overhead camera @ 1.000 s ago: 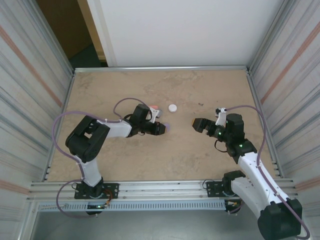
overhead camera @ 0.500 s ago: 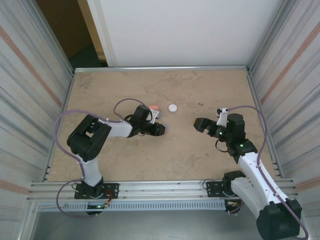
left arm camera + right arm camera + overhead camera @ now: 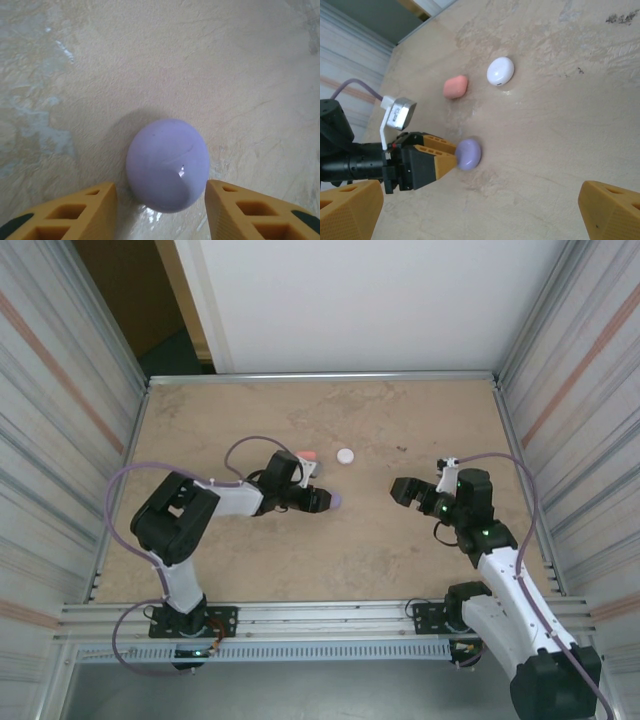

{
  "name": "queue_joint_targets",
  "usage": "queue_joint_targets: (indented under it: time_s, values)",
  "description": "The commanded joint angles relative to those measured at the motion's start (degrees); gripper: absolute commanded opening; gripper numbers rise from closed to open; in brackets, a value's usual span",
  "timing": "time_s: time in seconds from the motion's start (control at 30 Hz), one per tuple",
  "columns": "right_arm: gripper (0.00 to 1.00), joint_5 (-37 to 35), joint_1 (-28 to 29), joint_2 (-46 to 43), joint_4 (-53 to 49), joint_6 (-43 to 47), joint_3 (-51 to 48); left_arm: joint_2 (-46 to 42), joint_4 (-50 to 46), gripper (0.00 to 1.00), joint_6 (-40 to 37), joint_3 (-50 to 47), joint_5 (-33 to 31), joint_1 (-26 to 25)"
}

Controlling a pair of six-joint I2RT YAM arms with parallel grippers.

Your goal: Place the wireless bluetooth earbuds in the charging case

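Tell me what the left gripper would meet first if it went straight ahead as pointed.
The purple case, right at the mouth of the left gripper, whose jaws stand open. Whether the case already touches a finger is unclear.

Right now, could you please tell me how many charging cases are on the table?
3: a purple case in front of the left gripper, a pink case farther back, and a white case beside it. Others may be hidden.

Soft, even light fell from overhead, leaving the tabletop (image 3: 400,550) bright and low in contrast. The purple case (image 3: 167,165) bore a small white glint at its lower right, with a diffuse shadow to its upper left. Just below the case the surface showed a glossy sheen. Focus around the case was sharp.
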State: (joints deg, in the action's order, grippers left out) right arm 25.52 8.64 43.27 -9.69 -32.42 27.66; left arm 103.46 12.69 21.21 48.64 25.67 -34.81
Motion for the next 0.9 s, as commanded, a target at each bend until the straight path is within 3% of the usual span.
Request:
queue_joint_targets:
  time_s: [0.0,0.3,0.87]
  values:
    - [0.99,0.72,-1.23,-1.17,-1.70,1.60,2.98,-3.66,-1.87,0.51,-0.89,-1.09,-1.90,0.88]
    - [0.99,0.94,-5.73,-1.58,-4.66,3.81,6.23,-18.54,-3.84,0.57,-3.42,-4.41,-6.55,3.23]
    - [0.99,-5.25,-13.37,-3.04,-5.84,9.22,7.47,-52.44,-8.75,0.81,-12.07,-15.50,-30.23,11.76]
